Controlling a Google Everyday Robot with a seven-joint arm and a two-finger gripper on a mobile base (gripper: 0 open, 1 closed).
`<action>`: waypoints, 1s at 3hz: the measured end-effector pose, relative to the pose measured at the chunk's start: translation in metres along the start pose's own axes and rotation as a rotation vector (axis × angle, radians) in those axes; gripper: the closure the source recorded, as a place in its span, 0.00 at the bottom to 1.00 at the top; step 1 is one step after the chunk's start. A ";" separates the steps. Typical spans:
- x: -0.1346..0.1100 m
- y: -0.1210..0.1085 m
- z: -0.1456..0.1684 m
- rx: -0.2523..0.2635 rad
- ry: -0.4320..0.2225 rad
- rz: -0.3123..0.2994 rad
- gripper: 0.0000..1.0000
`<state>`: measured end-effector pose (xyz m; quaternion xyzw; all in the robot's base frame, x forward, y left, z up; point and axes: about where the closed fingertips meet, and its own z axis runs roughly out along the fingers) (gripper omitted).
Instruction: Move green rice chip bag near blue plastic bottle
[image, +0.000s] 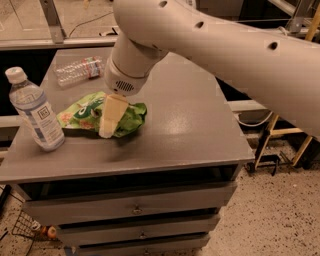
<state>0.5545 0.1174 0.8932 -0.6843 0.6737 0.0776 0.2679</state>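
Observation:
The green rice chip bag (82, 114) lies crumpled on the grey cabinet top (190, 125), left of centre. The blue plastic bottle (35, 112) stands upright with its white cap near the front left corner, just left of the bag, with a small gap between them. My gripper (111, 117), cream-coloured at the end of the big white arm (210, 45), points down over the right half of the bag and hides part of it. I cannot tell whether it touches the bag.
A smaller ridged clear bottle with a red-and-green label (80, 70) lies on its side at the back left of the top. Drawers (135, 210) are below the top. A yellow-legged stand (285, 140) is on the floor to the right.

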 end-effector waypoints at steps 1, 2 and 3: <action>0.043 -0.021 -0.014 0.022 0.103 -0.011 0.00; 0.104 -0.049 -0.044 0.050 0.204 0.017 0.00; 0.163 -0.070 -0.076 0.075 0.253 0.086 0.00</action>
